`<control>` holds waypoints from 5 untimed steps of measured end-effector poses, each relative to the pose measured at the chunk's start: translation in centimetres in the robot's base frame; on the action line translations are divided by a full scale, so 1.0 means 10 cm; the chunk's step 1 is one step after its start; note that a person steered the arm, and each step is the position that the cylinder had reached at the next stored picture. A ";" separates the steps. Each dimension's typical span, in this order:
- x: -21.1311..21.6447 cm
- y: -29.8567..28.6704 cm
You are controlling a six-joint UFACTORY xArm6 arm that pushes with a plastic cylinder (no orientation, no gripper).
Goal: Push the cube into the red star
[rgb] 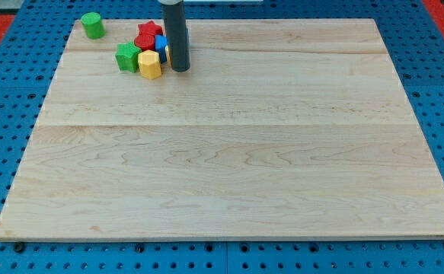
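The rod comes down from the view's top and my tip rests on the wooden board near its top left. A blue triangle sits just left of the rod, and the blue cube is behind the rod, almost wholly hidden by it. The red star lies left of the cube, about level with it. A second red block sits under the star, against the triangle's left side. A yellow hexagonal block lies left of my tip, below the triangle. A green star is left of the yellow block.
A green cylinder stands alone near the board's top left corner. The blocks form a tight cluster close to the board's top edge. Blue perforated table surrounds the board.
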State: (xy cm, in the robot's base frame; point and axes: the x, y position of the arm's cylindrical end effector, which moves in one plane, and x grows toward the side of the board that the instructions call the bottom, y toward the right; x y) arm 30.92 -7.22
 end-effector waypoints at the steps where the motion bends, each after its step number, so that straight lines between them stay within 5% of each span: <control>1: -0.13 0.00; 3: -0.26 0.68; 4: -0.87 0.74; 5: -1.03 0.34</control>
State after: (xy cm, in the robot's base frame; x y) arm 20.61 -3.78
